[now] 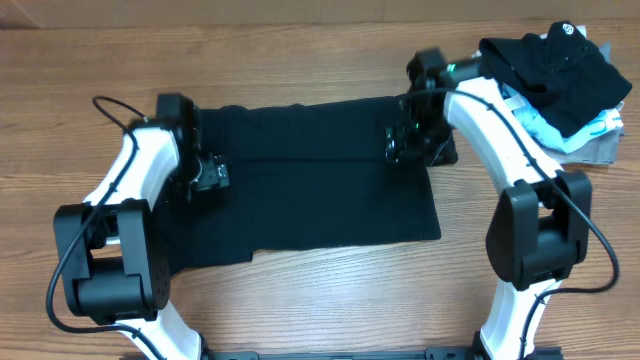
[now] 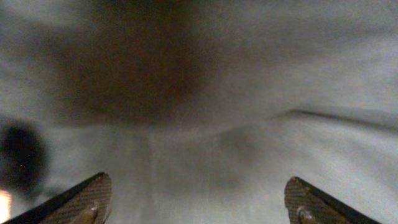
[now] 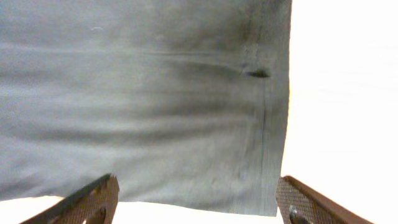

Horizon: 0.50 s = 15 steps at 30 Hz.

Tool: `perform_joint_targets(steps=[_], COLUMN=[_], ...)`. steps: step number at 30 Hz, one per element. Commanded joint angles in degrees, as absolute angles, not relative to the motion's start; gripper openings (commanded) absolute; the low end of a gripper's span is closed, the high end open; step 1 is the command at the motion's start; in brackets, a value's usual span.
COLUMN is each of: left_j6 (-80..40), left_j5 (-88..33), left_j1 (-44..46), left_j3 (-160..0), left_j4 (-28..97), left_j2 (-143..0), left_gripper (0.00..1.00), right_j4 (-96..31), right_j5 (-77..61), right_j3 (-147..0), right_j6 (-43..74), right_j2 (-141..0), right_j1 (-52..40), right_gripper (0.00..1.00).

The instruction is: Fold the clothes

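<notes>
The black T-shirt lies spread flat on the wooden table in the overhead view, roughly rectangular, with part of it folded over. My left gripper is open, low over its left edge; in the left wrist view the fabric fills the frame between the open fingers. My right gripper is open, low over the shirt's upper right corner. In the right wrist view a hemmed corner of the fabric lies between the open fingers.
A pile of other garments sits at the table's far right: a black one with a round white logo on top of light-blue and grey ones. Bare wood lies in front of the shirt.
</notes>
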<state>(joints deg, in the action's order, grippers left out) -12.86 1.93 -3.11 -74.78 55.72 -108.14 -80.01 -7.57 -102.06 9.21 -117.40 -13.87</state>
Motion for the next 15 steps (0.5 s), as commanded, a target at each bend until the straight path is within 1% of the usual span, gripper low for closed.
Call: perform_joint_targets(steps=[1, 7, 10, 11, 15], left_j6=[-11.79, -11.73, -11.25, -11.27, -11.88], left_j5=[0.91, -1.32, -0.75, -0.58, -0.62], left_j1=[-3.29, -2.90, -2.22, -2.20, -2.22], left_j3=[-83.66, -90.02, -90.72, -90.72, -90.72], left_j4=[63.05, 71.88, 73.97, 74.56, 76.44], left_j2=[-107.98, -105.10, -100.44, -98.76, -91.24], left_gripper=[0.91, 0.88, 0.88, 0.88, 0.89], right_j4=[-85.52, -92.49, -96.55, -97.06, -97.06], right_j5=[-8.71, -8.69, -8.62, -8.62, -8.58], right_j3=[-110.06, -113.38, -113.38, -113.30, -112.95], right_j6=[9.39, 10.50, 10.68, 10.68, 13.43], right_j2=[-111.92, -103.50, -98.91, -97.34, -91.09], right_j1=[-13.76, -13.76, -13.76, -13.76, -13.76], right_gripper=[0.87, 0.89, 0.88, 0.86, 0.86])
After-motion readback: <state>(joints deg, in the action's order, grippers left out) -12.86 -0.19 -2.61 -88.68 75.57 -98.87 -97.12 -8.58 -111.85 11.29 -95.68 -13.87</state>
